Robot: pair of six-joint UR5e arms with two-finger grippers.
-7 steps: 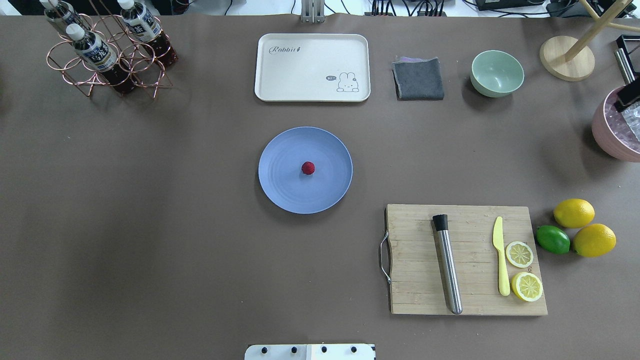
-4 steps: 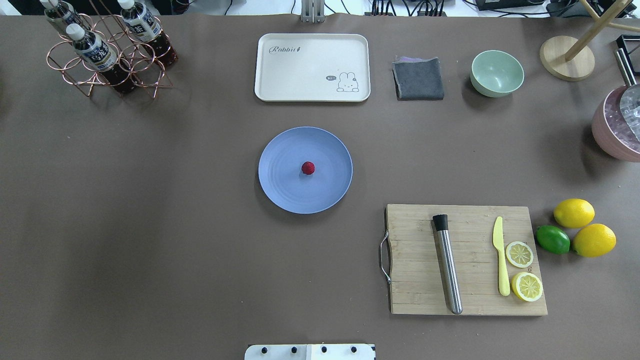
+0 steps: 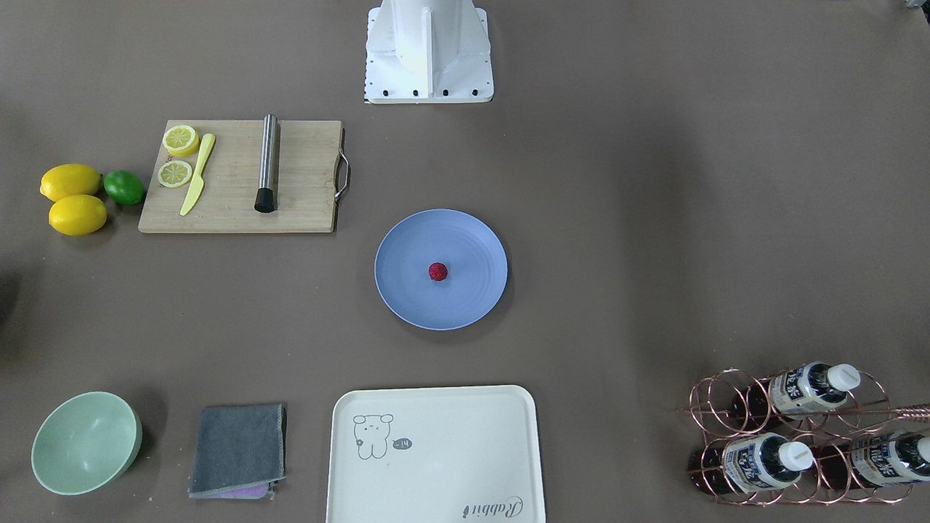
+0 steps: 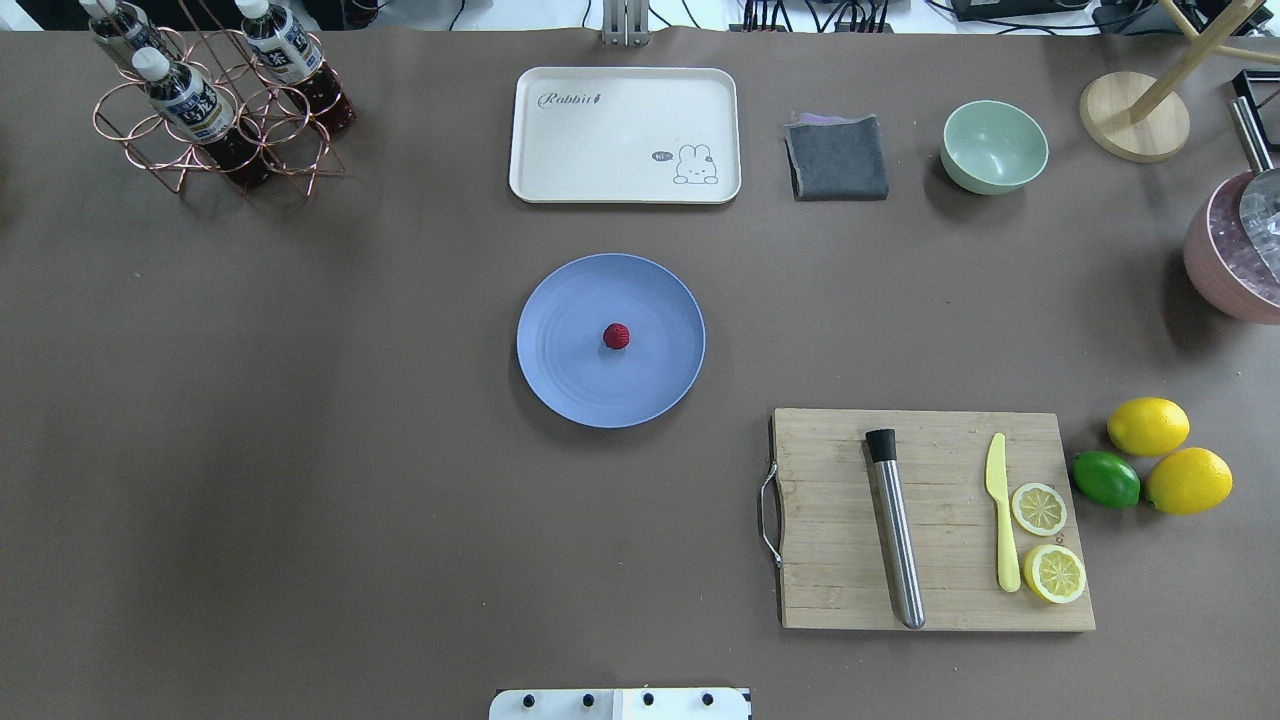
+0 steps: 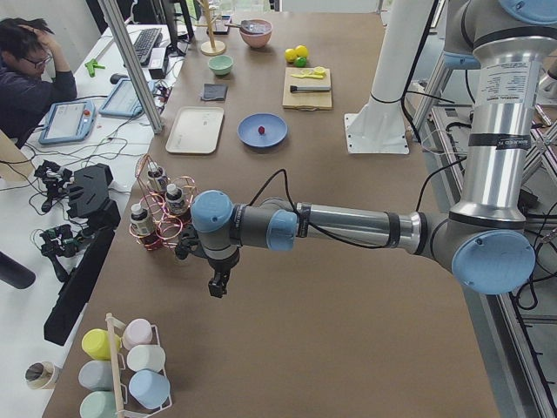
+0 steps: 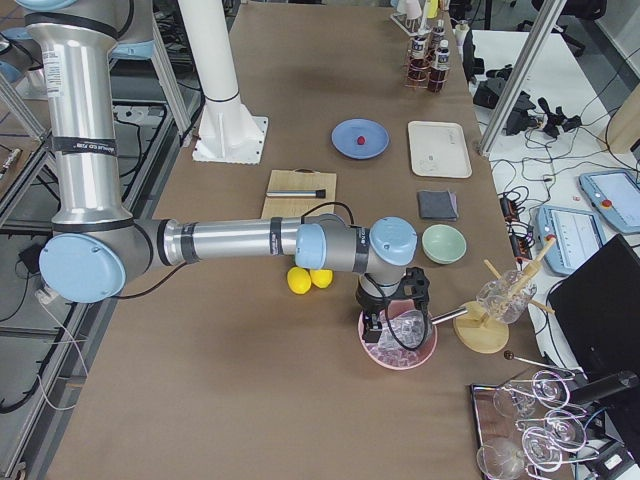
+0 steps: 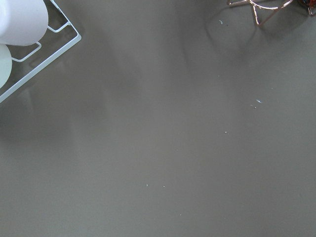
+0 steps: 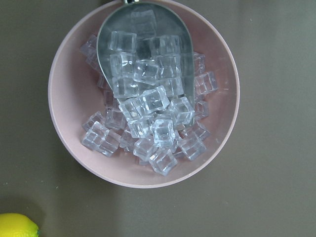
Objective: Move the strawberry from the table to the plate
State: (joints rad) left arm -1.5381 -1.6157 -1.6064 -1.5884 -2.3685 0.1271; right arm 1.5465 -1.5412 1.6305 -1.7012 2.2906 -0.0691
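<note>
The strawberry, a tiny dark-red berry, lies at the middle of the round blue plate on the brown table; it also shows in the front view as the strawberry on the plate. Neither gripper is near it. My left gripper hangs over bare table far off at the table's left end, past the bottle rack. My right gripper hovers over a pink bowl of ice at the right end. I cannot tell whether either is open or shut.
A cutting board with a steel muddler, yellow knife and lemon slices lies front right, lemons and a lime beside it. Cream tray, grey cloth, green bowl and bottle rack line the far side. The pink ice bowl holds a scoop.
The dark part of my right gripper seen over the pink bowl at the overhead view's right edge has left that view. The strawberry and plate have not moved.
</note>
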